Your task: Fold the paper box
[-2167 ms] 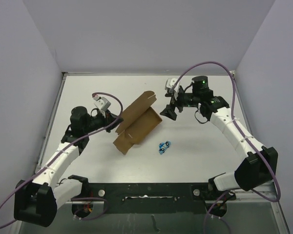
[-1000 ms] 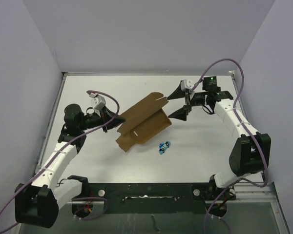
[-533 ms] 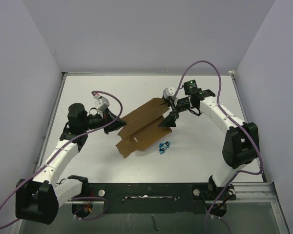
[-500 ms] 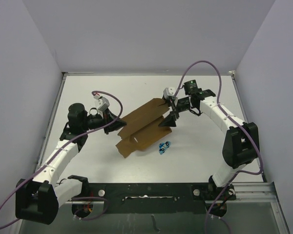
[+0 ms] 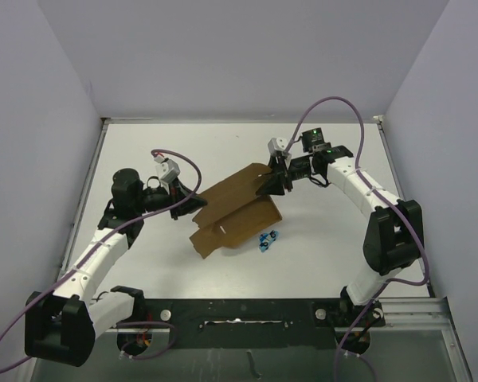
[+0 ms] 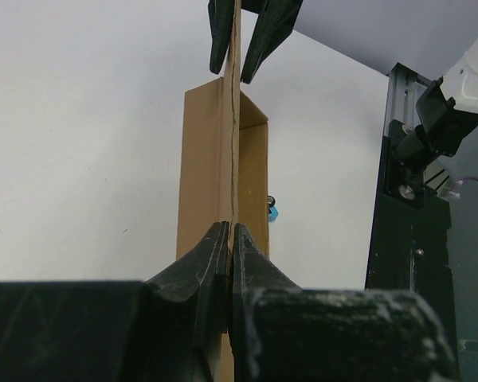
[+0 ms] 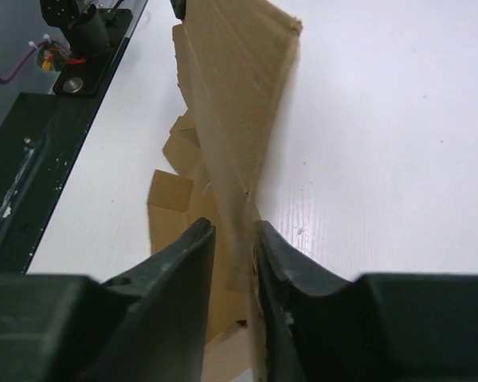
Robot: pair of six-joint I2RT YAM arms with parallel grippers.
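The smooth white counter (image 5: 327, 247) is carrying the paper box (image 5: 235, 208), a partly folded brown cardboard sheet with flaps, at its middle. The left claw (image 6: 229, 232) is pinching one thin edge tight. The right claw (image 7: 233, 235) is straddling the opposite panel narrowly, its grip unclear, and a tiny blue object (image 5: 266, 237) is lying just beside the cardboard.

Left arm (image 5: 103, 247) extended – jaws pinched on paper box (image 5: 239, 208) edge. Right arm (image 5: 354, 185) bent inward – jaws narrowly apart.

- Blue object (image 5: 266, 238): too small for me to identify; partly behind the paper box (image 6: 223, 159), left wrist view.
- Box's gripped edge: hidden between my left jaws.
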